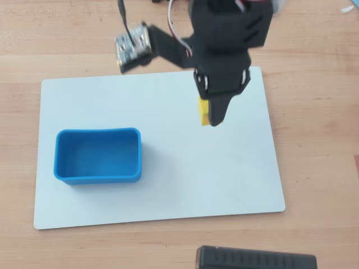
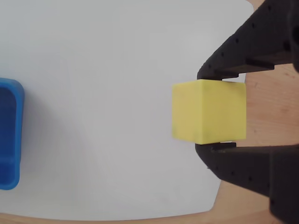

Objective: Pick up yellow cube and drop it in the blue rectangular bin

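In the overhead view the gripper (image 1: 211, 115) hangs over the upper right part of a white board (image 1: 168, 196) that lies on the wooden surface (image 1: 314, 140), with the yellow cube (image 1: 202, 110) showing as a small yellow patch just left of its dark fingers. The blue rectangular bin (image 1: 98, 179) sits on the board's left side, well apart from the cube, and looks empty. A dark slotted object (image 1: 255, 259) lies at the bottom edge. In the wrist view the gripper (image 2: 210, 112) is closed on the yellow cube (image 2: 209, 111), its black fingers pressing two opposite side faces, the blue rectangular bin (image 2: 17, 135) at the far left. The cube looks light, stiff and matte, so a flat-face pinch like this one should hold without slipping.
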